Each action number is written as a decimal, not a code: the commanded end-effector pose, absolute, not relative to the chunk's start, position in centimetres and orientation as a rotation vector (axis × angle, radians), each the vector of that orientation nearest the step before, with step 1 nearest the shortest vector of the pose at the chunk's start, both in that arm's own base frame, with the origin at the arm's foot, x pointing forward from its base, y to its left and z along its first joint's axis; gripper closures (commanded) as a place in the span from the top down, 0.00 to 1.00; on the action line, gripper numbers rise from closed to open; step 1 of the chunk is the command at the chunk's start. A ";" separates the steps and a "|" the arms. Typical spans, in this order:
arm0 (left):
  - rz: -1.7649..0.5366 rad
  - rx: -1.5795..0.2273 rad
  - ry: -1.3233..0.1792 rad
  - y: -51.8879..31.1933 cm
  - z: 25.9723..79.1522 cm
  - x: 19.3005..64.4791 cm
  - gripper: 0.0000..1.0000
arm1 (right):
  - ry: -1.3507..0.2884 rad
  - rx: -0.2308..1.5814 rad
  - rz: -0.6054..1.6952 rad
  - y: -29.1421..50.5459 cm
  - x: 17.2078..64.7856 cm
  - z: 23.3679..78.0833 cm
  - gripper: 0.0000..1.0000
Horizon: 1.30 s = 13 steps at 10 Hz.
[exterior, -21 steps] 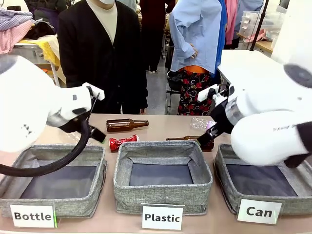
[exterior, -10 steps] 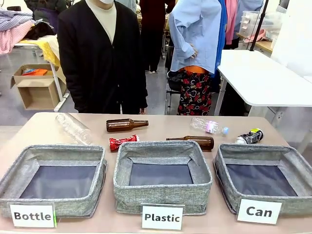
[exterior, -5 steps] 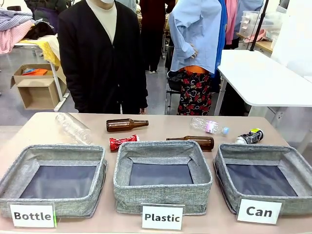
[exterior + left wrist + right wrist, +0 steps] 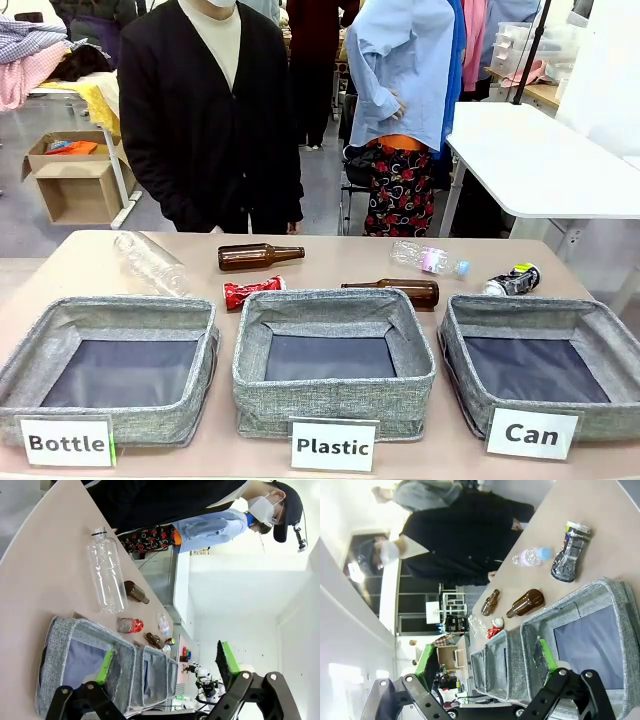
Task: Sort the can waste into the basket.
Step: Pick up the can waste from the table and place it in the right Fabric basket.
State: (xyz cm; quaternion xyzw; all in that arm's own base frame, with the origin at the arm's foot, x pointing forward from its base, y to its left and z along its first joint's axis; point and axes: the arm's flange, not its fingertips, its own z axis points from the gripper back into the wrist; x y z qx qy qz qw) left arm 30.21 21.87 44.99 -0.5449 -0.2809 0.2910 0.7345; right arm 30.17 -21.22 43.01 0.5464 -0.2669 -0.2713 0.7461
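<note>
Fingers (image 4: 106,666) apart, left gripper (image 4: 165,648), right gripper (image 4: 485,644); 2 cans (image 4: 251,292) (image 4: 513,281) outside basket (image 4: 520,308).

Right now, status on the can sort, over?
Left gripper open, right gripper open, both empty. Red can and black can on table, outside basket. Brown bottle lies between the cans.

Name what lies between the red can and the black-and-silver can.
In the front view, a brown glass bottle lies between the red can and the black-and-silver can, a small clear bottle just beyond it.
</note>
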 end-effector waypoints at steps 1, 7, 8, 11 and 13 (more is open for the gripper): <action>0.536 -1.126 -0.641 23.1 46.0 30.5 1.00 | -0.614 1.208 -0.572 -21.3 30.5 43.0 1.00; -0.159 -0.489 -0.645 5.7 55.3 40.0 1.00 | -0.614 1.208 -0.572 -21.3 30.5 43.0 1.00; -0.233 -0.421 -0.627 1.5 55.0 41.8 1.00 | -0.614 1.208 -0.572 -21.3 30.5 43.0 1.00; -0.453 -0.213 -0.578 -10.8 51.4 45.3 1.00 | -0.614 1.208 -0.572 -21.3 30.5 43.0 1.00; -0.619 -0.159 -0.510 -16.0 48.0 46.4 1.00 | -0.614 1.208 -0.572 -21.3 30.5 43.0 1.00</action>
